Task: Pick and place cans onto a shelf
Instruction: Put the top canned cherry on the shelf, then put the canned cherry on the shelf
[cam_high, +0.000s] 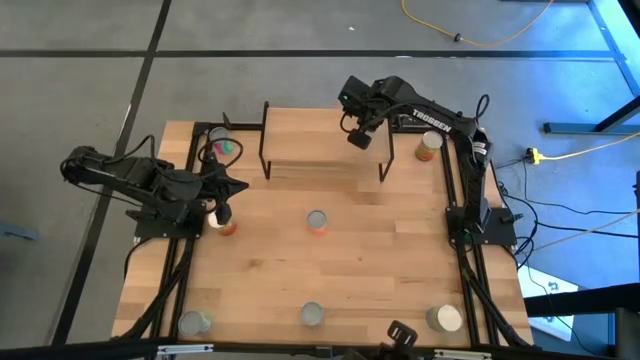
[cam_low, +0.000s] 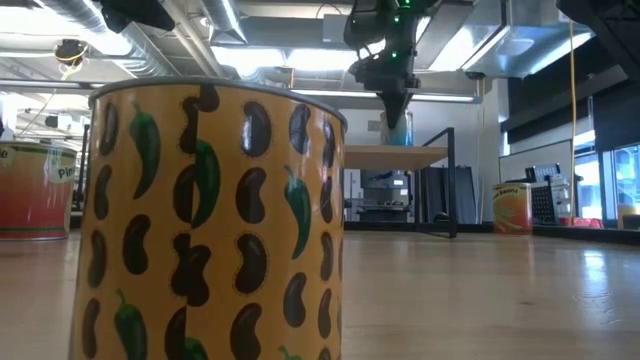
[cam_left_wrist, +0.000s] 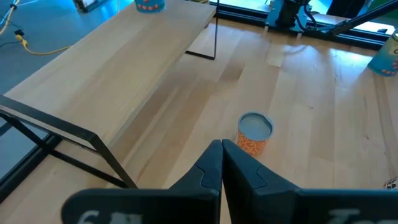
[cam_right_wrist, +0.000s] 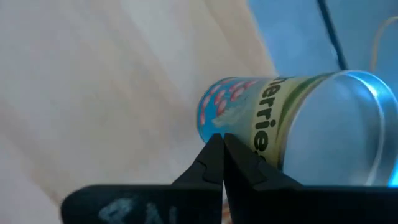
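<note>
The left dark two-finger gripper (cam_high: 222, 212) hangs at the table's left side, fingers pressed together on nothing, just beside an orange-labelled silver-topped can (cam_high: 228, 226). Behind it stands a can with a green and pink label (cam_high: 224, 149).

The low light-wood shelf on thin black wire legs (cam_high: 320, 140) stands at the back middle of the pale wooden table (cam_high: 380, 270). A small orange-red tin with a silver lid (cam_high: 317, 222) stands at the table's middle, in front of the shelf.

The right dark two-finger gripper (cam_high: 359, 138) is over the shelf's right end, fingers together, holding nothing.

Its wrist view shows a teal-blue berry-labelled can (cam_right_wrist: 280, 134) just beyond the closed fingertips; contact cannot be told. The low view alone shows a yellow tin printed with beans and green peppers (cam_low: 215, 220) close up.
</note>
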